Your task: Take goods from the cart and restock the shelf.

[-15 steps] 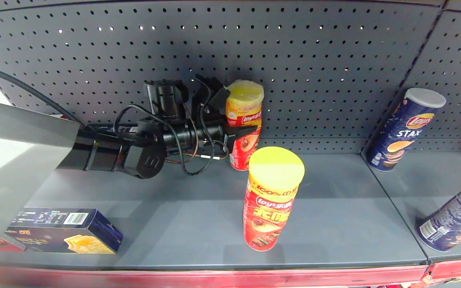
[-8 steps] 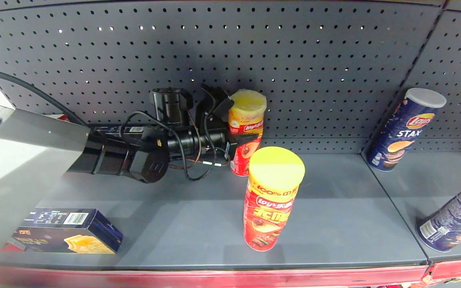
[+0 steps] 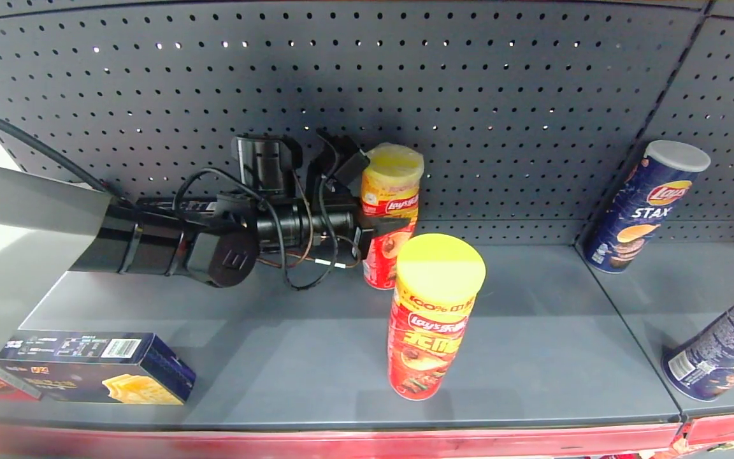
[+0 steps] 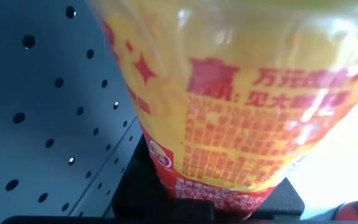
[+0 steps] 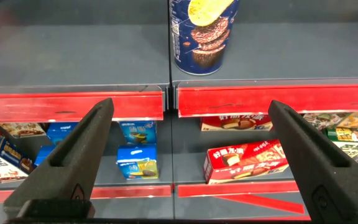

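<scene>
One red chip can clamped in left pincer | lowered over last second, just behind front can | set-down on shelf judged near | right pincer spread, empty

Printed labels stand on the front red tube, the rear red tube and the blue tube — logos and characters; a barcode sticker sits on the dark box.
</scene>
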Motion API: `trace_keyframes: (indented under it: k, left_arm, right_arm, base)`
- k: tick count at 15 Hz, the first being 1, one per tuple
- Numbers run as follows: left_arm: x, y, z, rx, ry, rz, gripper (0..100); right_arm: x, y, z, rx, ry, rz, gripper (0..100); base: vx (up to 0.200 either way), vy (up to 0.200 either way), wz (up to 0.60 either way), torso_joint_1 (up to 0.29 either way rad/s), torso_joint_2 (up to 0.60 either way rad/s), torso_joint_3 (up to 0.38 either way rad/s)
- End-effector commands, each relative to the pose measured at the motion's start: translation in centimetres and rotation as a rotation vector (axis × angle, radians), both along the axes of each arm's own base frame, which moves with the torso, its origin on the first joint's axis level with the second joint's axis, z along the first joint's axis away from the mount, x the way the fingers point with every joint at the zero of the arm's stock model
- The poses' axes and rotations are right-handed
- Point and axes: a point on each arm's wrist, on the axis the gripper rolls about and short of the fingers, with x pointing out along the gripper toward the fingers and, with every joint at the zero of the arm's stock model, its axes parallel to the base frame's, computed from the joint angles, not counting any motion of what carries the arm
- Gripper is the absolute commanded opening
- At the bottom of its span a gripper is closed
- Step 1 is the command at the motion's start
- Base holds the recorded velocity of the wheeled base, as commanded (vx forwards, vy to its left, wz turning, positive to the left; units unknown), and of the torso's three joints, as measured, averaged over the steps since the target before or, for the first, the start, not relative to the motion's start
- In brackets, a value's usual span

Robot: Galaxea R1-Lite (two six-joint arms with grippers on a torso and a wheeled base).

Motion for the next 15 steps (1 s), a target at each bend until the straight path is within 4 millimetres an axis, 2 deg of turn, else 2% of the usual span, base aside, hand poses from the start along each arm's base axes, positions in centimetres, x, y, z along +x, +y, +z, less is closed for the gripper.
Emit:
trace_keyframes:
  k: [1,5,6,9,11,15]
  left_arm:
    - [-0.4,0.1,0.3,-0.001,-0.003,-0.001,0]
    - [-0.8,-0.1,-0.7,0.015,0.011,-0.008,0]
    - [-0.7,-0.1,-0.8,0.017,0.014,-0.008,100]
    - [-0.8,0.0,-0.7,0.016,0.016,0.001,100]
    - [-1.3,0.9,-0.2,0.018,0.021,0.024,100]
    - [-4.6,3.2,-0.6,0.065,0.069,0.146,100]
  right_arm:
    - [0.0,0.0,0.0,0.0,0.001,-0.001,100]
    - [0.0,0.0,0.0,0.0,0.001,-0.001,100]
    - [0.0,0.0,0.0,0.0,0.001,0.001,100]
    - [0.0,0.0,0.0,0.0,0.001,-0.001,100]
    - [0.0,0.0,0.0,0.0,0.001,0.001,100]
    - [0.0,0.0,0.0,0.0,0.001,0.001,100]
  base:
    - [0.0,0.0,0.0,0.0,0.0,0.0]
    - [0.0,0.0,0.0,0.0,0.0,0.0]
    - [0.0,0.0,0.0,0.0,0.0,0.0]
    - [0.0,0.0,0.0,0.0,0.0,0.0]
    - [0.0,0.0,0.0,0.0,0.0,0.0]
    - [0.0,0.0,0.0,0.0,0.0,0.0]
